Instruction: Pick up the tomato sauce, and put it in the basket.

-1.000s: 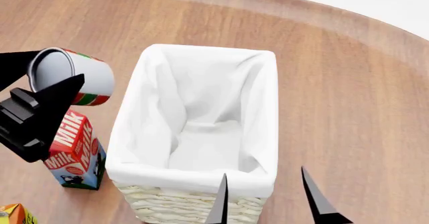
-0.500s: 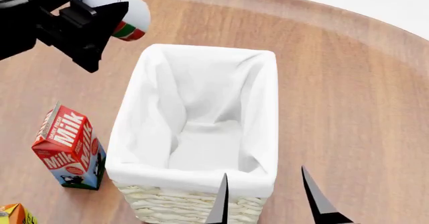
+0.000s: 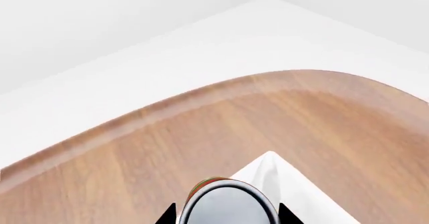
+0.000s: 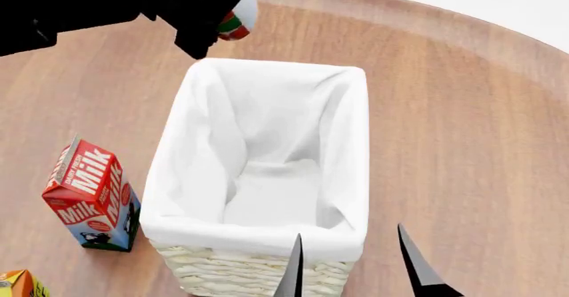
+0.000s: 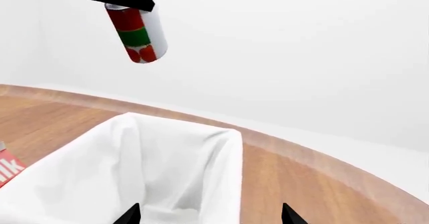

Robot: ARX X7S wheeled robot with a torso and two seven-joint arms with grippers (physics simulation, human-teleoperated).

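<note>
My left gripper (image 4: 213, 7) is shut on the tomato sauce (image 4: 236, 18), a can with red, green and white bands, and holds it in the air just beyond the far left corner of the basket (image 4: 351, 77). In the left wrist view the can's grey top (image 3: 228, 206) sits between the two black fingertips, with a corner of the white liner (image 3: 295, 189) beside it. The right wrist view shows the can (image 5: 137, 33) hanging above the basket (image 5: 221, 143). My right gripper (image 4: 356, 270) is open and empty at the basket's near end.
A red milk carton (image 4: 89, 194) stands left of the basket on the round wooden table (image 4: 462, 144). An orange carton corner (image 4: 18, 285) shows at the bottom left. The table's far edge curves behind the basket.
My left gripper has carried the can up and to the right, from beside the milk carton to above the basket's far left corner. The right arm has barely moved.
</note>
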